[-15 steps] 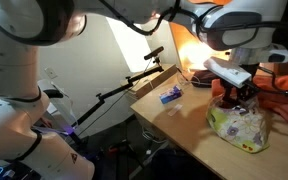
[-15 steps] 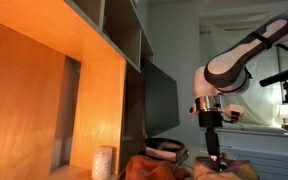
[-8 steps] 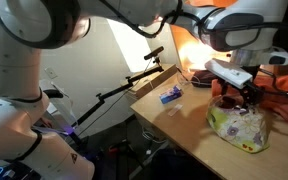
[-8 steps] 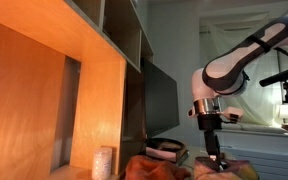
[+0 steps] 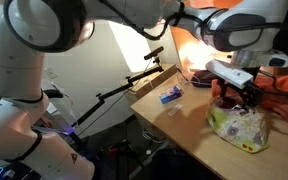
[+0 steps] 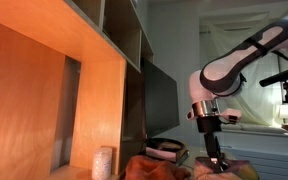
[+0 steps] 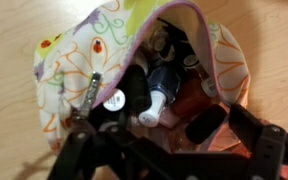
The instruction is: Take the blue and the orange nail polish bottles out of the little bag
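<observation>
The claw [image 7: 154,128] hung spread and empty over the bag [image 7: 72,72], which lay open-mouthed on the table [image 5: 184,118]. Bottles [image 7: 162,92] were crowded inside, so closing there might have pinched 2 together or snagged the soft rim.

arm angled down, gripper [image 5: 240,98] jaws apart

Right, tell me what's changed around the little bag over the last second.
The gripper has spread its jaws wide just above the little bag; the wrist view shows nothing between them. The arm shifted slightly at its upper joint. The bag and the small blue item on the table stayed where they were.
</observation>
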Available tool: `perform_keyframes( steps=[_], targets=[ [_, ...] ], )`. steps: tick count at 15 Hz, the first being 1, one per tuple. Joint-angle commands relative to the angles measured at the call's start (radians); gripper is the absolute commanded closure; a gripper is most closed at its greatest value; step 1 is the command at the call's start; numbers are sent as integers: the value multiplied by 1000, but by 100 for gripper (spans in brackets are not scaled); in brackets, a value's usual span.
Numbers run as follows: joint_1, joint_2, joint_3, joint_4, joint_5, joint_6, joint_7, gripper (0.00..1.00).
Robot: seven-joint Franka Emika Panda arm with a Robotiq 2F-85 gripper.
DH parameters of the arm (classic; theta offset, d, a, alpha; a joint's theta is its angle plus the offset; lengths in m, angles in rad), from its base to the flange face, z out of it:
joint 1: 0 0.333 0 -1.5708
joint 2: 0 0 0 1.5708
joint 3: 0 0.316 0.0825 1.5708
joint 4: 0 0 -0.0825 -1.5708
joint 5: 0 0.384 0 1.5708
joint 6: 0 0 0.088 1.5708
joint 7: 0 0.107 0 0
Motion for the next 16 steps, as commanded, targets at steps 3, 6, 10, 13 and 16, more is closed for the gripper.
perform_keyframes(
  steps=[3, 6, 10, 13, 16],
  targets=[
    [-13, 12, 7, 49, 15, -56, -9, 0],
    [-34, 4, 10, 48, 40, -44, -10, 0],
    [-46, 20, 2, 76, 53, -53, 7, 15],
    [-38, 39, -5, 98, 37, -67, 20, 36],
    [-28, 51, -9, 110, 28, -73, 26, 56]
  ],
)
